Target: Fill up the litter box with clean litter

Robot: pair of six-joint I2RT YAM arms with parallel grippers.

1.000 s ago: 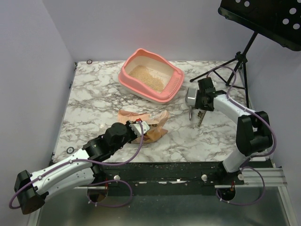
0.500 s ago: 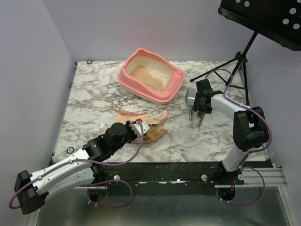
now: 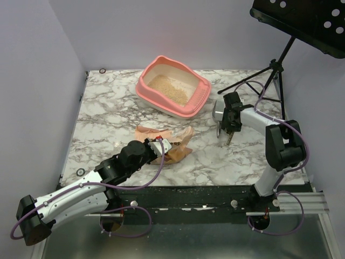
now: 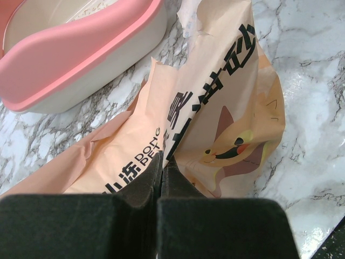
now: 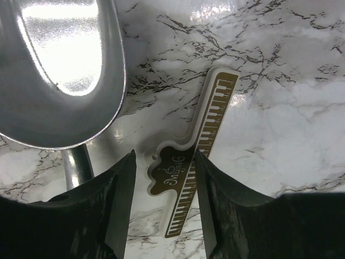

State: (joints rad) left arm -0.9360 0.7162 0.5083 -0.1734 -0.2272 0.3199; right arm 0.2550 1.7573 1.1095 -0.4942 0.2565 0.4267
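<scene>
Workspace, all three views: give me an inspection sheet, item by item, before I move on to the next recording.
Surface: marble table, pale specks along its near edge.
Job's things: litter box at the rear, tilted to the table edges; clean litter covers only part of its floor.
Clutter: peach litter bag lying crumpled near the middle; metal scoop and piano-key clip flat on the table, side by side.
Grippers: left gripper shut, apparently pinching the litter bag; right gripper open, jaws either side of the clip.
Cables: purple cables loop along both arms, clear of the items.
Surroundings: music stand right rear; plain walls.
</scene>
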